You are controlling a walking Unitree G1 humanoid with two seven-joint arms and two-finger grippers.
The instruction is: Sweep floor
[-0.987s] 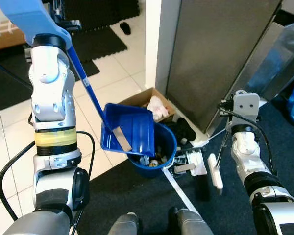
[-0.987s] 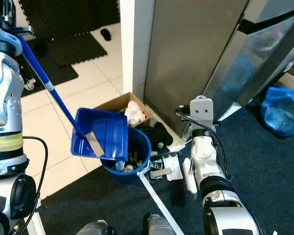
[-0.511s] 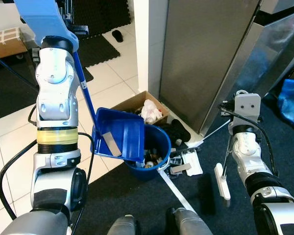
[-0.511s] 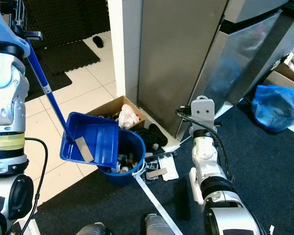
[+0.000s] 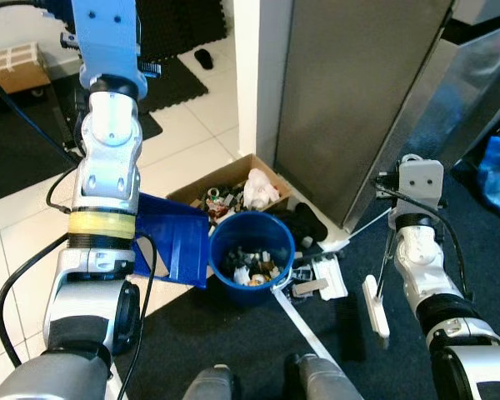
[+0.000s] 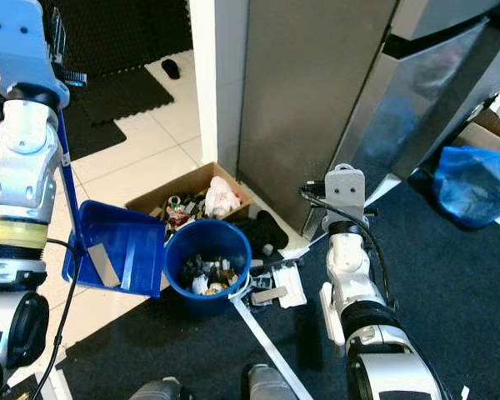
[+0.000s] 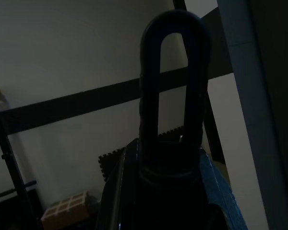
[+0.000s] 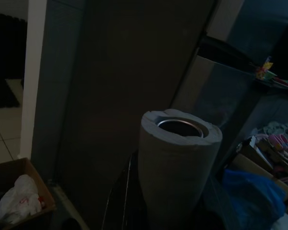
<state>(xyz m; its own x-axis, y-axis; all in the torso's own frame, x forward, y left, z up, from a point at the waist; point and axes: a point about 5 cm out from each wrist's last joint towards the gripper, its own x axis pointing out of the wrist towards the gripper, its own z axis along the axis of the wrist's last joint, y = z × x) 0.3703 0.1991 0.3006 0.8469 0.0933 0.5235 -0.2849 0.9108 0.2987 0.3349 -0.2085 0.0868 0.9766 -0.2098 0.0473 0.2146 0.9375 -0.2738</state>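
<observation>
Low in the left of the head views, the blue dustpan hangs tilted beside the blue bucket, its pan partly hidden behind the left arm in the left eye view, a grey scrap lying inside it. Its long blue handle runs up along that arm and is cut off at the top of the frame; the left wrist view, very dark, shows the looped handle end close to the lens, but whether the left pincer is pressed around it cannot be told. The bucket, at centre, holds mixed rubbish, and a cardboard box of litter sits just behind it. At lower right the right arm carries a pale broom; its foam-wrapped pole end shows in the dim right wrist view, and that pincer's state cannot be told either.
</observation>
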